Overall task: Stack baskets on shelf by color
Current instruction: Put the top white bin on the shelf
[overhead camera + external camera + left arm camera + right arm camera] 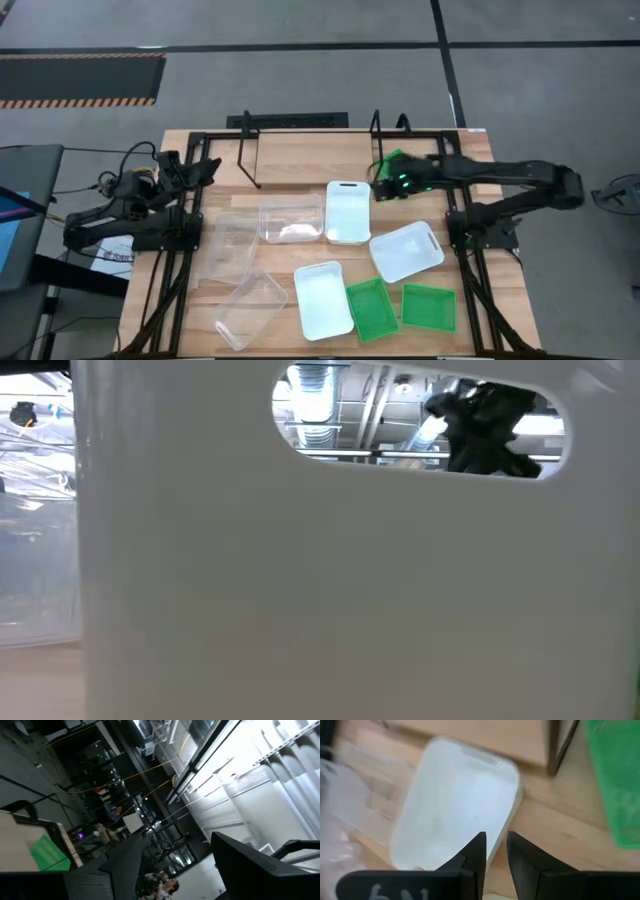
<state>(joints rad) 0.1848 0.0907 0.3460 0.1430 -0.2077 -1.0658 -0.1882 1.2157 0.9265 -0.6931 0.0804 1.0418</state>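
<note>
Baskets, table stock: white basket [347,211] at centre, just near the shelf [300,155]; second white basket [406,250] to its right, tilted; third white basket [322,298] nearer. Two green baskets [372,306] [429,306] side by side at the near right edge. Clear baskets [291,220] [250,308] left of centre. A further green basket [390,165] at the shelf's right end, beside the right gripper [384,187].

Right gripper: above the centre white basket's right rim [512,802], fingers [475,854] narrowly parted, grasping nothing.

Left gripper [190,170]: at the far left table edge, jaws released, empty.
</note>
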